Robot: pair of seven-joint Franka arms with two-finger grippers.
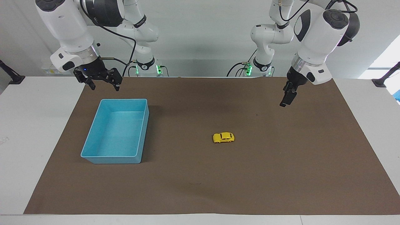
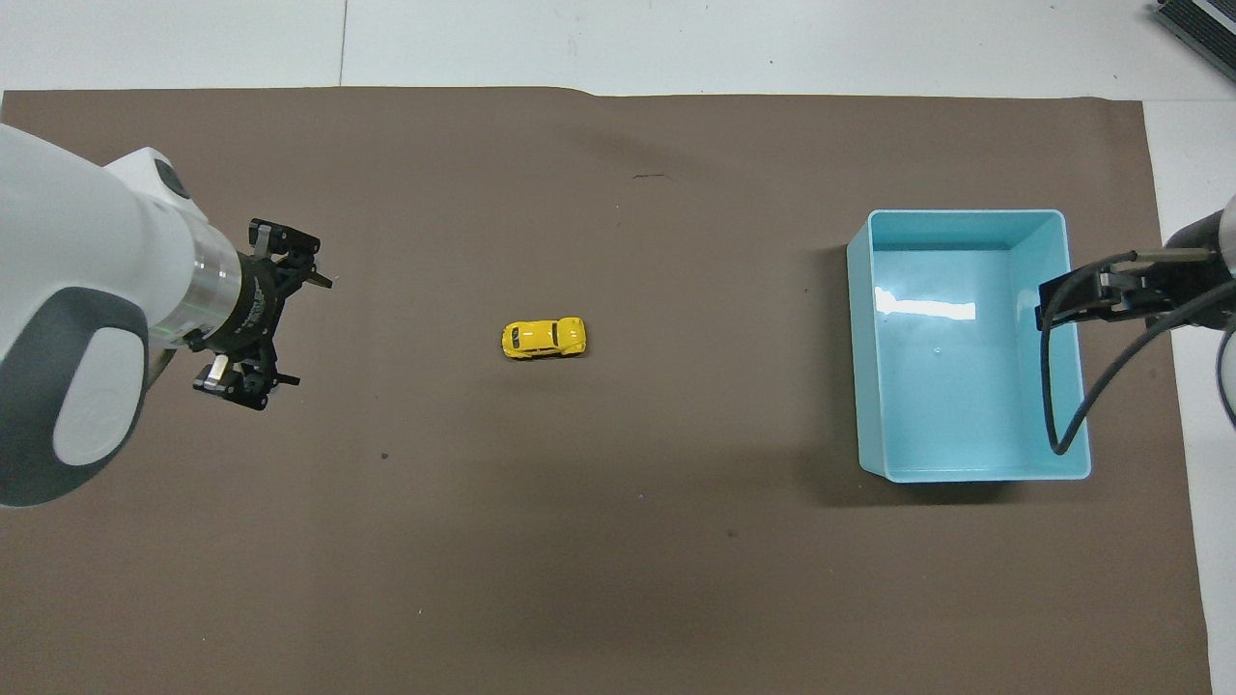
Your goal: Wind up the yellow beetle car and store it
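Note:
The yellow beetle car [image 1: 223,137] [image 2: 544,338] stands on its wheels near the middle of the brown mat, untouched. My left gripper [image 1: 283,104] [image 2: 309,331] hangs open and empty over the mat, well apart from the car toward the left arm's end. A light-blue bin [image 1: 109,160] [image 2: 862,347] stands empty toward the right arm's end. Up in the air by the bin, my right gripper [image 1: 105,88] waits open, holding nothing.
The brown mat [image 1: 281,175] covers most of the white table [image 1: 31,125]. A black cable [image 2: 1057,425] from the right arm hangs over the bin in the overhead view. A faint dark mark [image 2: 652,177] lies on the mat farther from the robots than the car.

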